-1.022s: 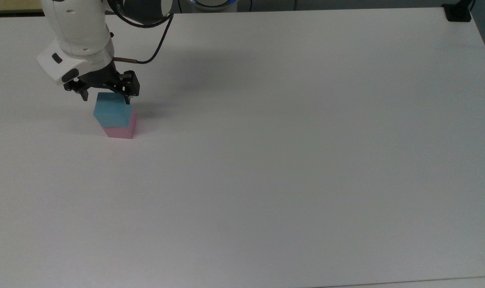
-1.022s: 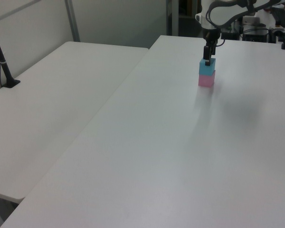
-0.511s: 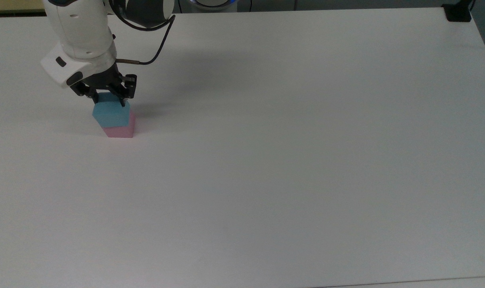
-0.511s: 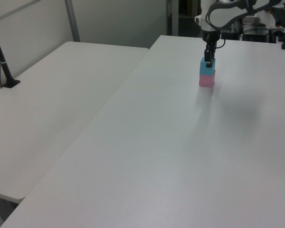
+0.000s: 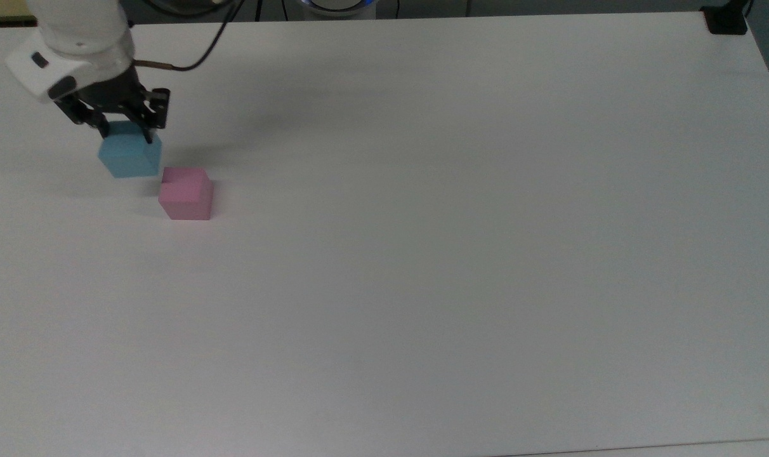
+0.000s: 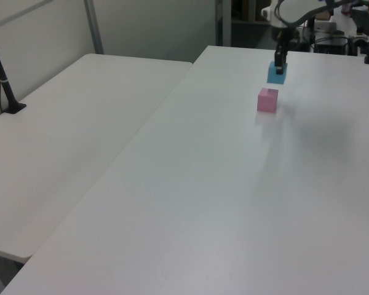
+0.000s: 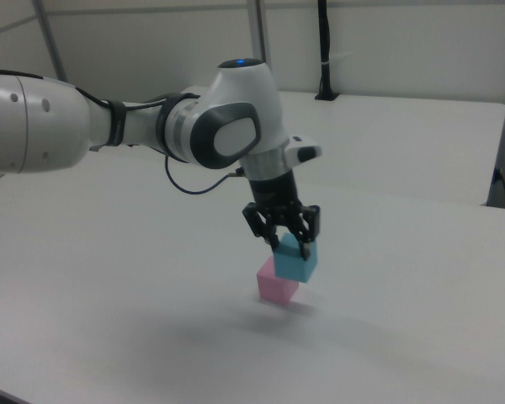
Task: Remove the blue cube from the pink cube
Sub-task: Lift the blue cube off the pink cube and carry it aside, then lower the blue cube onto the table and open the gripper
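Two cubes are on show, one of each colour: one blue cube point(image 5: 129, 157) and one pink cube point(image 5: 186, 193), both worked over a plain white table point(image 5: 460, 241) by a single arm point(image 7: 109, 122). The gripper point(image 5: 125, 132) grasps the blue cube from above, its black fingers point(image 5: 148, 134) clamped against opposite sides near the cube's top. In the top view the blue cube sits up and to the top view's left of the pink cube, with a thin strip of table showing between them; in the left view it appears above and slightly to the left view's right of the pink one, clear of it. In the right view the blue cube point(image 7: 296, 259) overlaps the upper corner of the pink cube point(image 7: 277, 284), so contact cannot be judged there. The pink cube rests alone on the table. Half a second ago the blue cube sat stacked on the pink one with the gripper closed on it; since then the gripper has carried it off toward the top view's left, while the pink cube has stayed put.
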`<state>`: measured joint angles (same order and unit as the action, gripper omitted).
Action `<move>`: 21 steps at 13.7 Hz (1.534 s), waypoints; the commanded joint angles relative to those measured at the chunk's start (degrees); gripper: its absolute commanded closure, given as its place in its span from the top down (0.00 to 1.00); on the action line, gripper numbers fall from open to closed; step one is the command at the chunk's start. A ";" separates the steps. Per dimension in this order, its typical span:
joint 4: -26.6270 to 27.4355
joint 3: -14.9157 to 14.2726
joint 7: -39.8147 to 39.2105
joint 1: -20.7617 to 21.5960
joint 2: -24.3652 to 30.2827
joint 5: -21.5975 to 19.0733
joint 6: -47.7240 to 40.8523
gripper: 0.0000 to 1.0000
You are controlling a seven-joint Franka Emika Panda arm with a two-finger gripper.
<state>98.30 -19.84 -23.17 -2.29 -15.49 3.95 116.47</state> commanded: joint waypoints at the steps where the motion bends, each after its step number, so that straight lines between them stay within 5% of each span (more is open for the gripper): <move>1: 3.20 -6.69 -9.41 0.71 2.13 0.18 -1.25 0.28; 5: 10.05 -12.84 -20.89 -0.34 0.73 0.18 10.68 0.32; 11: 11.12 -13.56 -26.22 -2.89 -5.25 0.18 17.73 0.36; 13: 11.29 -13.56 -26.57 -3.07 -5.34 0.18 17.92 0.60; 14: 11.64 -13.56 -26.40 -3.16 -5.26 0.09 17.92 1.00; 17: 11.30 -13.56 -25.43 -3.07 -4.12 0.01 15.99 1.00; 21: 5.60 -12.60 -12.37 -1.06 2.12 -3.16 1.42 1.00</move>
<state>106.61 -33.07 -43.72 -5.41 -19.29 1.94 127.23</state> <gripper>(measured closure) 0.000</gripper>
